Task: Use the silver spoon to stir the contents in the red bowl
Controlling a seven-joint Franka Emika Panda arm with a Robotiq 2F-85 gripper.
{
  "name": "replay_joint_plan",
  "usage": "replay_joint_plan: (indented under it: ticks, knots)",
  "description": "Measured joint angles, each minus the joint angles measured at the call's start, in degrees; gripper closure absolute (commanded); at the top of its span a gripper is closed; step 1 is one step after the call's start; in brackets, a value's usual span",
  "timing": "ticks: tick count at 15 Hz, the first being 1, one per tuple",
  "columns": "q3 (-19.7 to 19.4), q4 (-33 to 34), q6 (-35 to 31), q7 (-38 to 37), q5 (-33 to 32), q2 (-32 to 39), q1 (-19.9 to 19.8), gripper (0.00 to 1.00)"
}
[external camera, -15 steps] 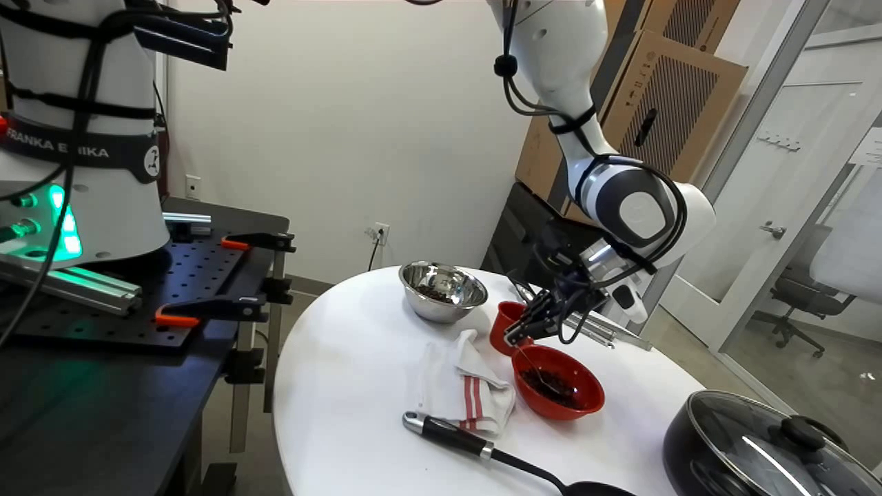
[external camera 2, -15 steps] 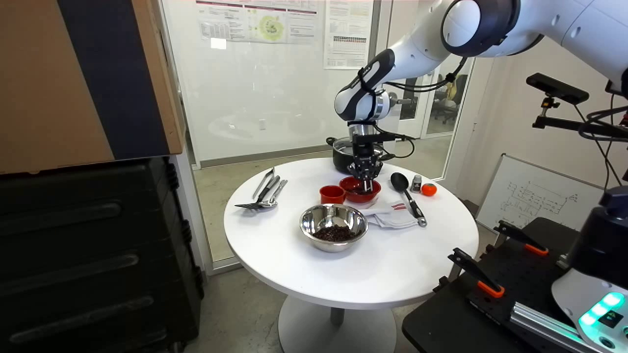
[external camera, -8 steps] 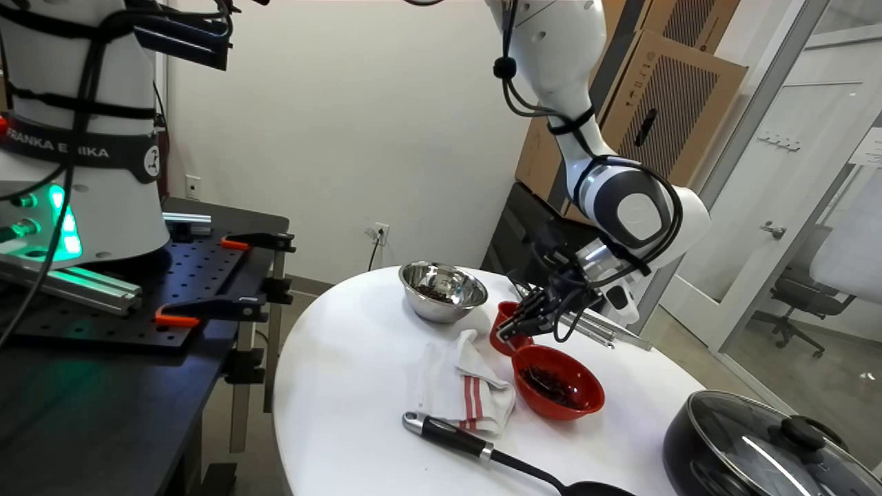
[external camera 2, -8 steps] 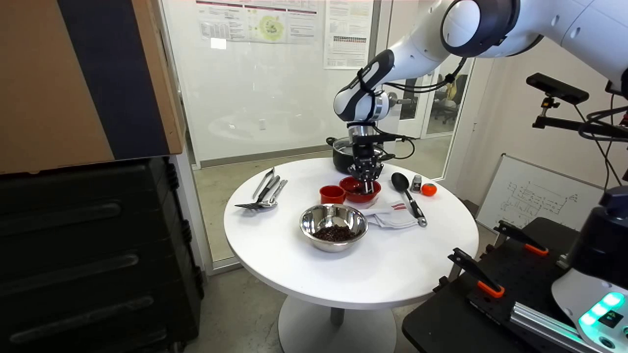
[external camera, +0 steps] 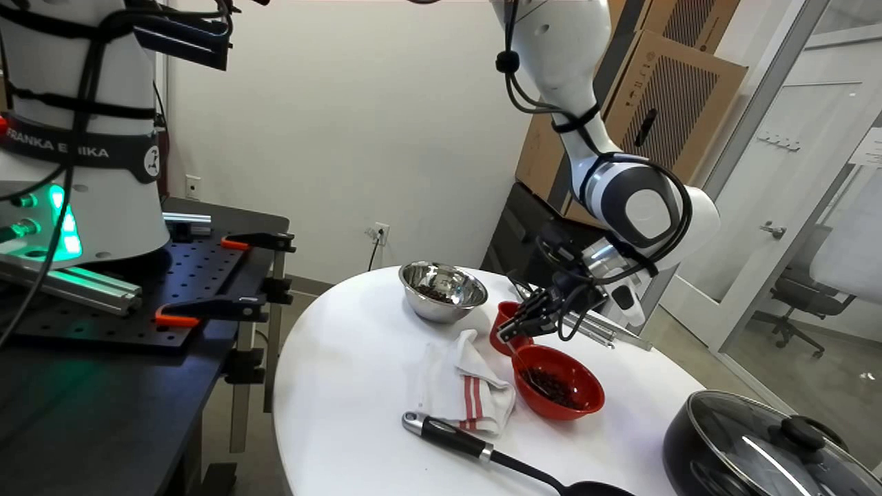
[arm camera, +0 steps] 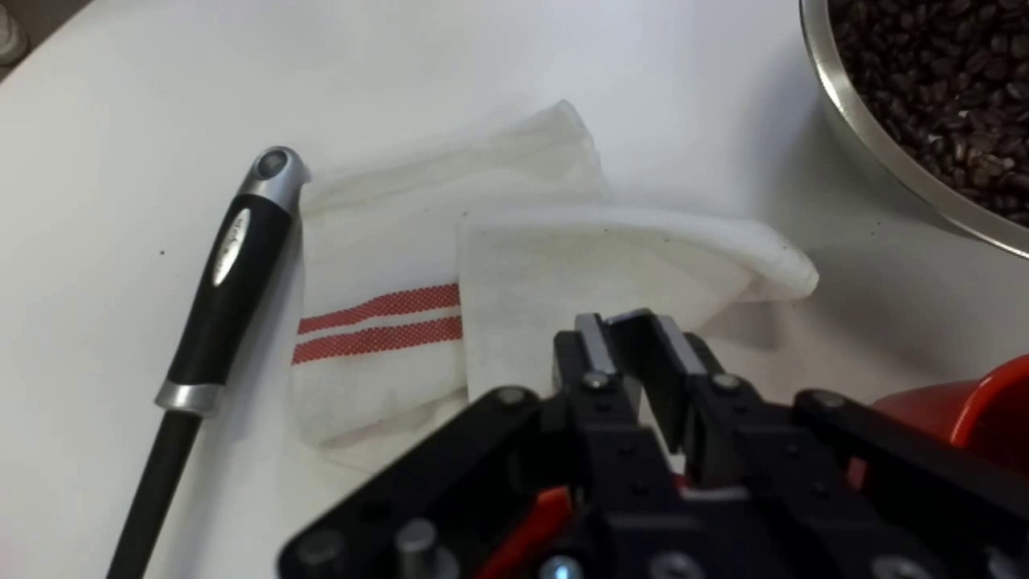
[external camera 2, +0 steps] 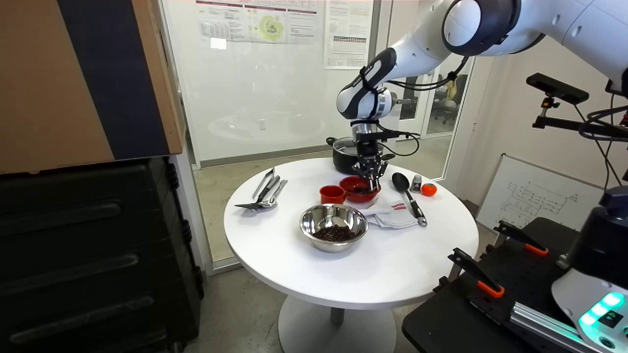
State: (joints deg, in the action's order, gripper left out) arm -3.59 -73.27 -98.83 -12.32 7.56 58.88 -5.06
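The red bowl [external camera: 580, 377] is presenting a smooth, glossy, round wall, and dark, grainy contents [external camera: 557, 391] are lying across its bottom. The silver spoon [external camera: 529, 373], a thin metal stem, is slanting over the rim at ten o'clock in an exterior view, its lower end disappearing among the contents. A smooth red cup [external camera 2: 331, 199] is standing just beside the red bowl, and a mirror-bright steel bowl [external camera: 433, 310] is standing near both.

In an exterior view the red bowl is lying at four o'clock from the gripper [external camera: 506, 336], whose fingers are standing almost together, pinching the spoon's upper end.

The wrist view is resolving separate shiny beans [arm camera: 949, 88] at two o'clock, inside the steel bowl, and the dotted weave of red stripes on a white towel [arm camera: 530, 297], details that both exterior views are blurring. An exterior view alone is showing a round orange-red object [external camera 2: 429, 189] at three o'clock from the red bowl.
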Motion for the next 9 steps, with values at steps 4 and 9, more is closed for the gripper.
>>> replay_joint_plan:
  ticks: [4,9]
  knots:
    - [-1.16,0.13,0.08,-2.09,-0.44,-0.02,0.04,0.96]
    - [-1.76,0.15,-1.46,-4.45,-0.53,0.06,0.24,0.96]
